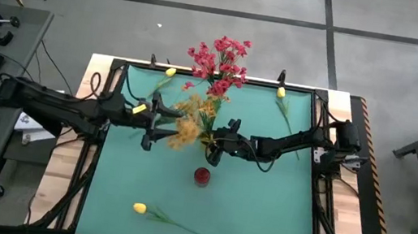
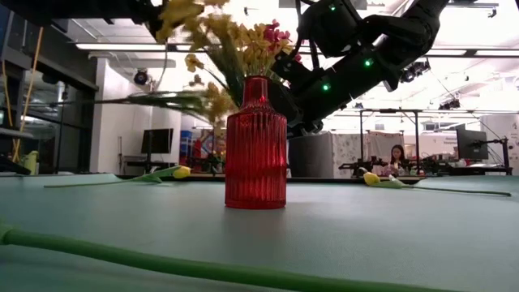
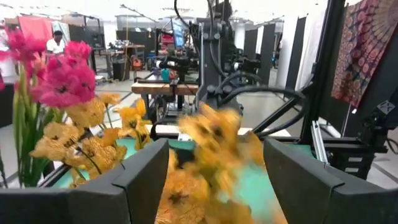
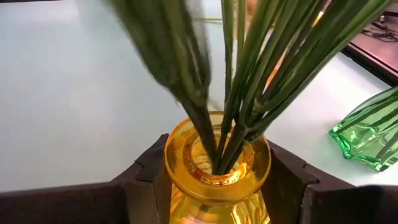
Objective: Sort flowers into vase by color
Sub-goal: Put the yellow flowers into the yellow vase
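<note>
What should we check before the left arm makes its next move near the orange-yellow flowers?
1. Yellow vase steadied: ok, the right gripper clasps its neck from both sides.
2. Green stems seated in that vase's mouth: ok.
3. Left gripper free of the orange-yellow blossoms: cannot tell; the jaws stand wide, with blurred blossoms between them.
4. Red vase upright, apart from both arms: ok.
5. Yellow tulips sorted: not ok, three lie on the table.

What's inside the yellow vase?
Green stems go down through the neck of the yellow vase, held between the right fingers. Its bottom is out of sight.
</note>
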Tool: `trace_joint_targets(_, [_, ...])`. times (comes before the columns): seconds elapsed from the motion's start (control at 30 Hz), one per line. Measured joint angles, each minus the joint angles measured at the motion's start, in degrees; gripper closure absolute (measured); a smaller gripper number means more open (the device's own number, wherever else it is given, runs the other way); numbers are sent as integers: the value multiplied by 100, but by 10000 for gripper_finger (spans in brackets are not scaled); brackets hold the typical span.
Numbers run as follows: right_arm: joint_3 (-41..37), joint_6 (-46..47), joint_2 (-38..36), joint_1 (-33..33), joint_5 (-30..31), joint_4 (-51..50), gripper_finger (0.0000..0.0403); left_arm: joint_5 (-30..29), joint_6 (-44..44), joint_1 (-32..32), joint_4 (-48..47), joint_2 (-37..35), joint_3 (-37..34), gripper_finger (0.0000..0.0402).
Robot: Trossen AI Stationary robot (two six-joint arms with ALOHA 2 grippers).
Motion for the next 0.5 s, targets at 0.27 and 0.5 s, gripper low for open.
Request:
trace_joint_targets(0.27, [0,-2,0,0,-4,0,244,0,0,0,-420,-704,0,151])
trace_joint_targets(0.5, [0,-2,0,0,-9,0,244,0,0,0,-569,-1377,0,151])
